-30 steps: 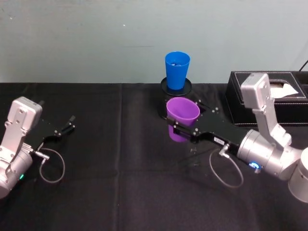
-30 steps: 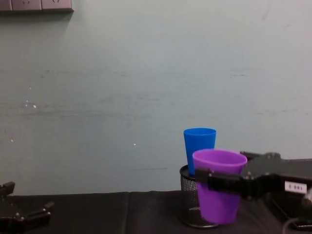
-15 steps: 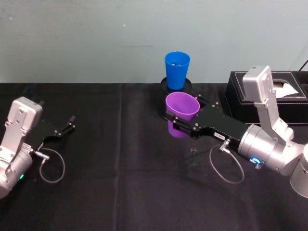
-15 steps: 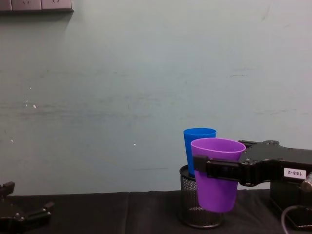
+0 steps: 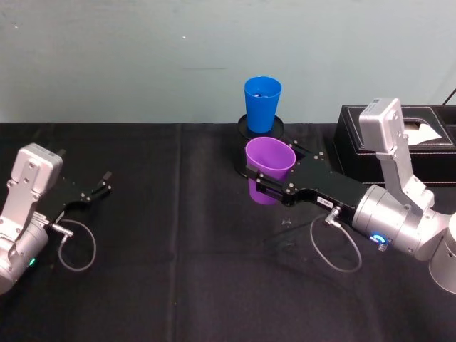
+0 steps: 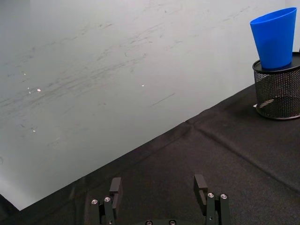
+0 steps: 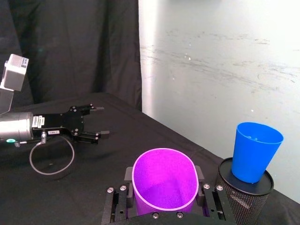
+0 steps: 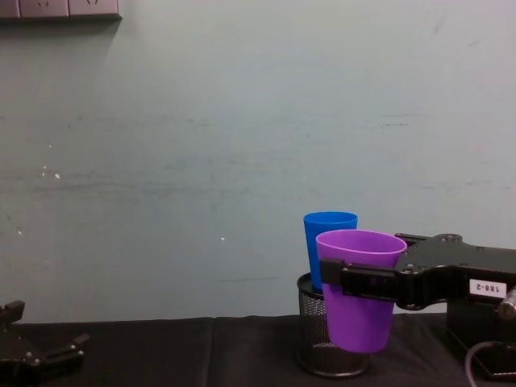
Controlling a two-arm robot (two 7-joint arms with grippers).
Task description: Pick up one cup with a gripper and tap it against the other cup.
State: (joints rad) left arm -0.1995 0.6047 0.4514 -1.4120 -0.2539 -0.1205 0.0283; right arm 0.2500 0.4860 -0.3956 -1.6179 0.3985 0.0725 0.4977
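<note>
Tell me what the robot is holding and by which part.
The right gripper holds the purple tumbler upright, jaws clamped on its sides just below the rim. The left gripper, open, holds nothing.

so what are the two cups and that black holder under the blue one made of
Purple cup: looks like plastic, smooth and slightly glossy, with a thin even rim and uniform colour.
Blue cup: apparently the same kind of plastic, a smooth tapered wall with a soft sheen.
Black holder: probably metal mesh, a fine see-through grid with a solid rim, matte black.
</note>
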